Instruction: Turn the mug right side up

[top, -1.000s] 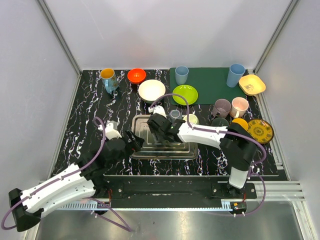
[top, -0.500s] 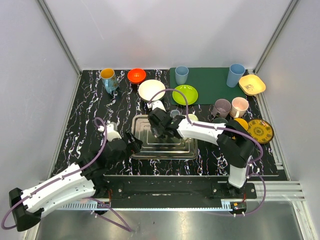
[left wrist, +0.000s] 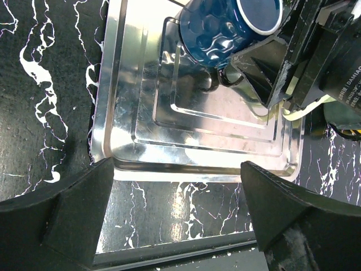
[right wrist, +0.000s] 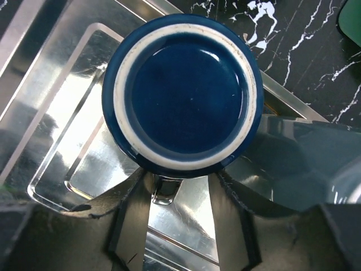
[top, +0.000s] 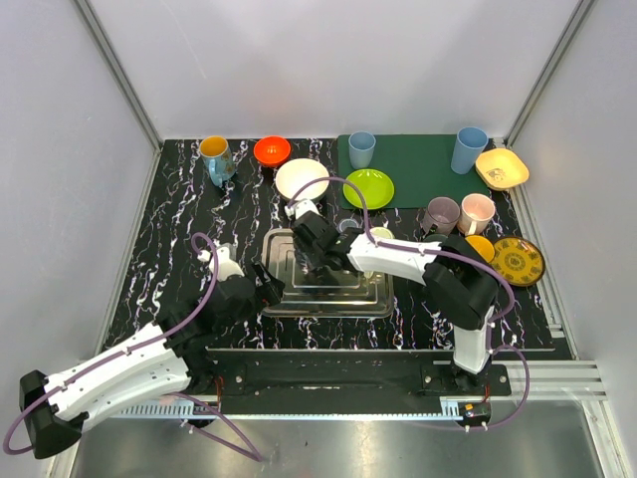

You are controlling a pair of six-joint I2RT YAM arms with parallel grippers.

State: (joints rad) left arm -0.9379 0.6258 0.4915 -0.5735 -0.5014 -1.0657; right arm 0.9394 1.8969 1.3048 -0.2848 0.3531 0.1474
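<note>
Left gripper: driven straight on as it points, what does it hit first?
Probably the tray: its near rim lies just ahead of the open left gripper. The mug sits farther on. Depth is unclear.

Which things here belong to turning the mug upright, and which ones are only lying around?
For the job:
- blue mug, upside down
- metal tray under it
- right gripper, at the mug's handle

Lying about:
- orange bowl
- white bowl
- green plate
- yellow dish
- pink mug
- patterned plate
</note>
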